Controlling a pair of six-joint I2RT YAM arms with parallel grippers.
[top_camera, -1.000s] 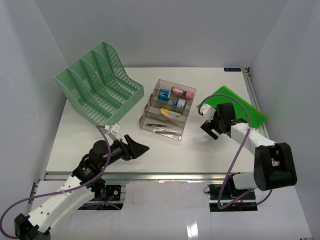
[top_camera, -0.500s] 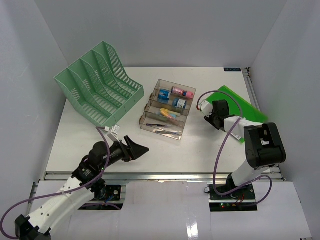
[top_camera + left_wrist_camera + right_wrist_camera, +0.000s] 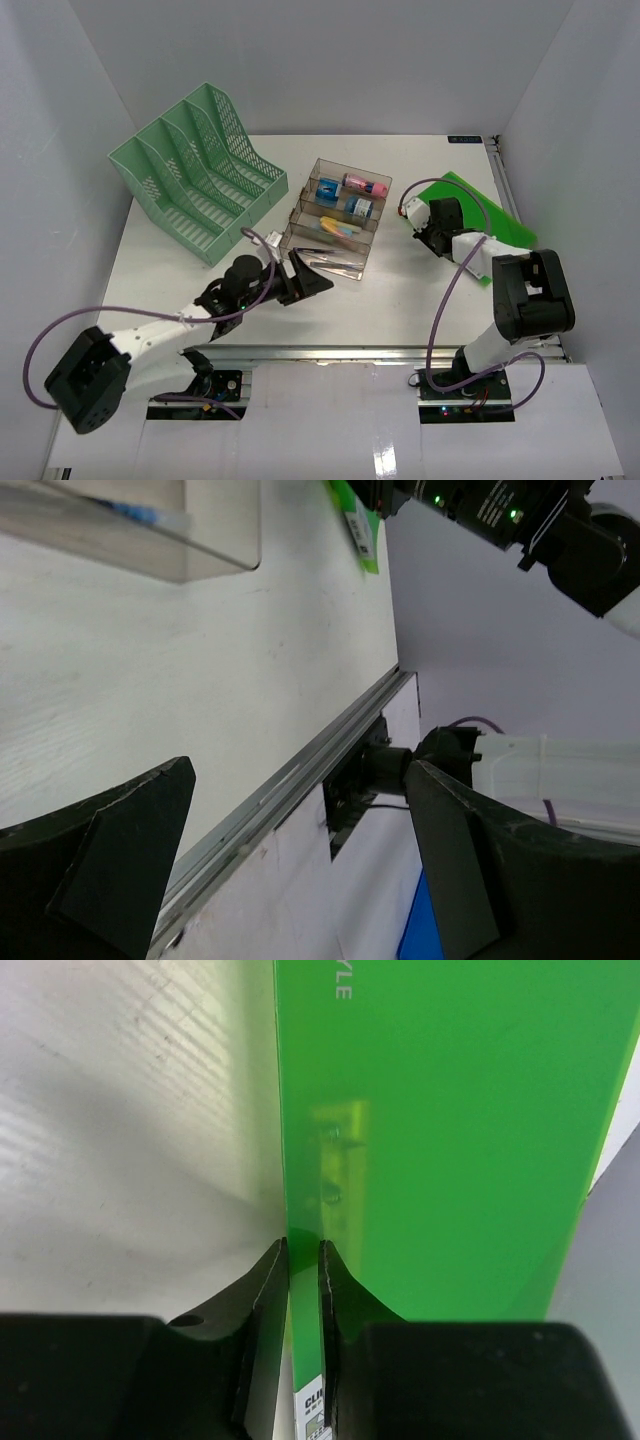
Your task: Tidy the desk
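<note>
The desk [image 3: 400, 290] is a white tabletop with a silver rail [image 3: 330, 350] along its front. A flat green folder [image 3: 490, 225] lies at its right side. My right gripper [image 3: 428, 222] is at the folder's left edge. In the right wrist view both fingers of this gripper [image 3: 303, 1250] press on the thin edge of the folder [image 3: 450, 1140], so it is shut on it. My left gripper [image 3: 310, 280] stands open and empty just in front of the clear tray. In the left wrist view this gripper [image 3: 300, 770] frames bare desk [image 3: 200, 660] and the rail.
A mint-green mesh file rack [image 3: 195, 170] stands at the back left. A clear tiered tray [image 3: 335, 220] with several small items sits mid-desk, its corner [image 3: 150, 530] showing in the left wrist view. White walls close in the left, back and right sides.
My right gripper moved onto the folder's left edge and closed on it. My left arm swung right and forward, up to the front of the clear tray.
</note>
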